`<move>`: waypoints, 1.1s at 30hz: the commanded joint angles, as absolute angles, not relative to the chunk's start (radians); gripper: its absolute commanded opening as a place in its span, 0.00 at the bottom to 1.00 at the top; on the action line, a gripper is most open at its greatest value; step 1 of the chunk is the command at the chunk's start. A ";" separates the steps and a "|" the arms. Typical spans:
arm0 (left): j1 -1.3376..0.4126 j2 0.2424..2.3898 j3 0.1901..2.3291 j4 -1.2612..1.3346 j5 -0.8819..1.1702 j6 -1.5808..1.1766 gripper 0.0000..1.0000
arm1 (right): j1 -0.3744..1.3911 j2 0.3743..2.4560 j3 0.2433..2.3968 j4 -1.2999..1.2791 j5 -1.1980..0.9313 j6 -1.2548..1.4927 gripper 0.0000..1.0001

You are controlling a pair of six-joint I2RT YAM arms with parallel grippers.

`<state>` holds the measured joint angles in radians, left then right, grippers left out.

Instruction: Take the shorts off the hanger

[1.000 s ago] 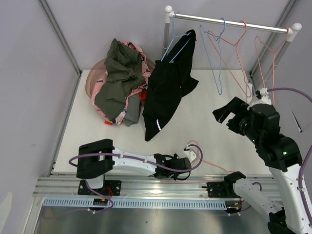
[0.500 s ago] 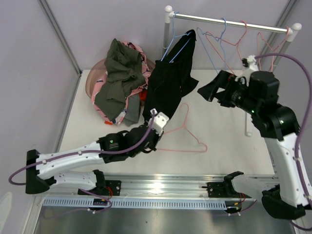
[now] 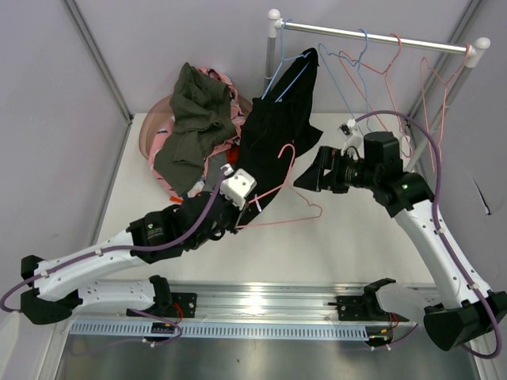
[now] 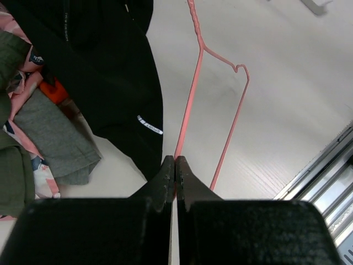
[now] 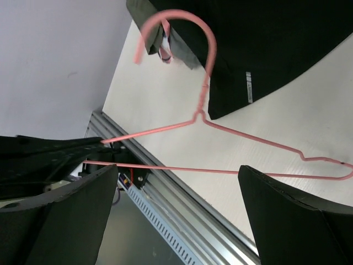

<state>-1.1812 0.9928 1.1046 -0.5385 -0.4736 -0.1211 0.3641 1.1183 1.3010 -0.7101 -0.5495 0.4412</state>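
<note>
1. Shorts (image 3: 273,150), black, hang from a blue hanger (image 3: 289,75) on the rail (image 3: 372,33) at 12 o'clock on the desk (image 3: 356,253). Their lower hem trails down toward the desk's centre.
2. More pairs lie in a heap (image 3: 194,131) in a tub (image 3: 150,131) at 10 o'clock. They are olive, grey-green and pink patterned, with a glimpse of orange, and none is on a hanger.
3. Handling, as a judgement: the black cloth looks soft, light and limp. It should fold and sag when lifted, and slip along the thin wire if pulled sideways. The hanger may swing on the rail.
4. Where to take hold, as a judgement: pinch the free hem or a side edge, well away from the wire. Or grip the waistband just beside the hanger's shoulder and draw it off.
5. Left arm: it stretches from 7 o'clock toward the centre, high over the desk. The left gripper (image 4: 175,163) is clenched on one end of a bare pink hanger (image 3: 289,202). The hook points to 12 o'clock and overlaps the black hem in the top view.
6. Right arm: it rises from 4 o'clock, elbow high, and bends back toward the centre. The right gripper (image 3: 305,179) is released, jaws spread wide, facing 9 o'clock. It is near the pink hanger but apart from it.
</note>
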 commanded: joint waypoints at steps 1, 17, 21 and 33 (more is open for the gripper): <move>-1.175 0.934 1.173 -0.549 -0.524 -0.087 0.00 | 0.357 1.100 1.212 -0.557 -0.635 0.462 0.99; -1.175 0.833 1.308 -0.629 -0.402 -0.100 0.00 | 0.354 1.160 1.206 -0.439 -0.765 0.440 0.99; -1.175 0.822 1.310 -0.653 -0.393 -0.107 0.00 | 0.339 1.161 1.250 -0.420 -0.842 0.449 0.99; -1.173 0.807 1.325 -0.676 -0.327 -0.115 0.00 | 0.282 1.086 1.377 -0.453 -1.031 0.399 0.99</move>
